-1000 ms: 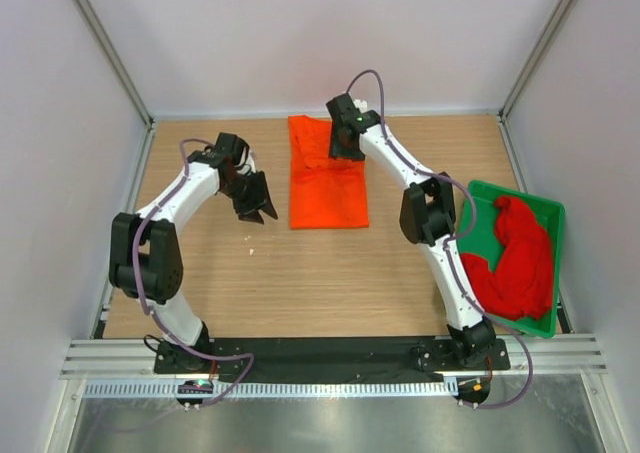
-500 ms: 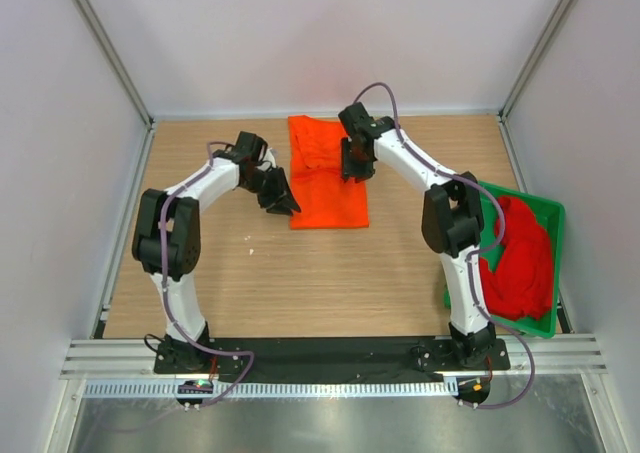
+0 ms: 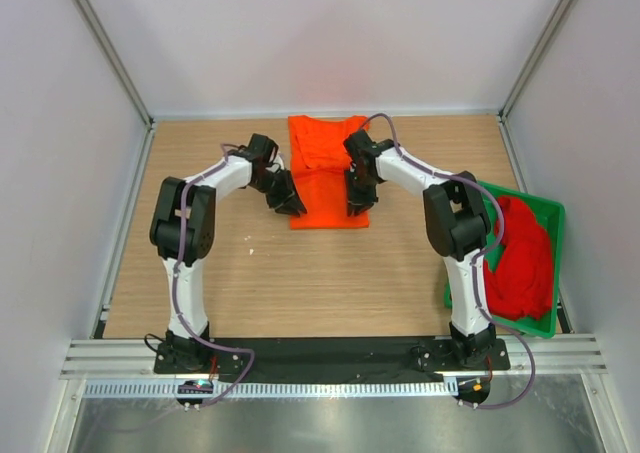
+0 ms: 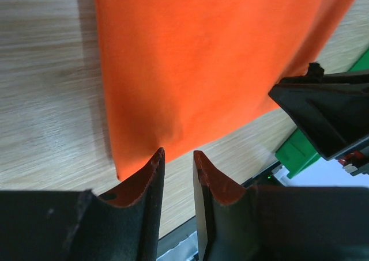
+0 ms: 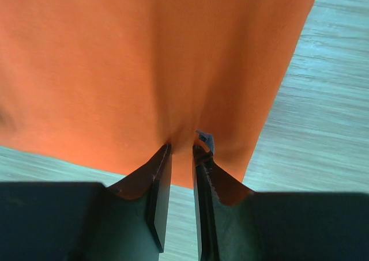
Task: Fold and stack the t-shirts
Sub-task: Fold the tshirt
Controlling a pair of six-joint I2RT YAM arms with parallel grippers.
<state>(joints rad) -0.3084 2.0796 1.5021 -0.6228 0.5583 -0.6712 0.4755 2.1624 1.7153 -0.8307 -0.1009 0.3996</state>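
Right gripper (image 5: 181,148) slightly open over orange t-shirt (image 5: 144,59) hem; left gripper (image 4: 178,153) nearly closed at corner, grip unclear

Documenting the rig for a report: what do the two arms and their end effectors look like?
The left arm and right arm match: white rounded links, black joint housings, and a purplish-grey cable looping outside each. The left end effector and right end effector are black, each with two tapered, wedge-shaped fingers. No markings are legible.
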